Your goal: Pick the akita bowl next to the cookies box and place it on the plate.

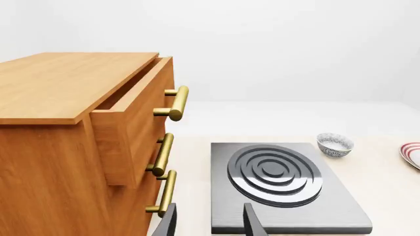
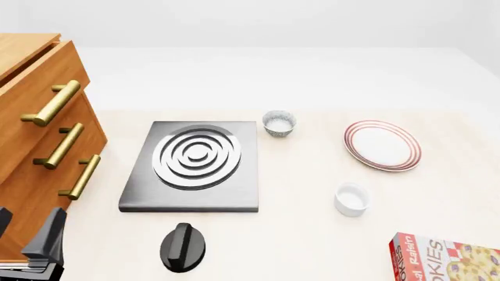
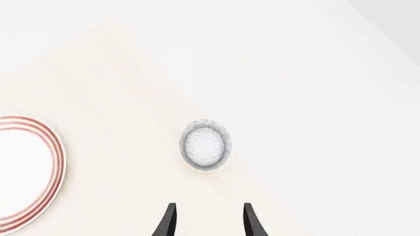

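Right end effector [image 3: 206, 221] is held spread, empty. The akita bowl [image 3: 205, 145] is seen just ahead on the bench [image 3: 118, 88], upright, mouth up, round, no long axis, apart from the plate [image 3: 26, 167]. Left end effector [image 1: 208, 221] is spread too.

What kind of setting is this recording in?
Likely a simulated kitchen tabletop: a stove plate with its knob, a ringed plate, a cookies box, and a wooden drawer cabinet beside them.
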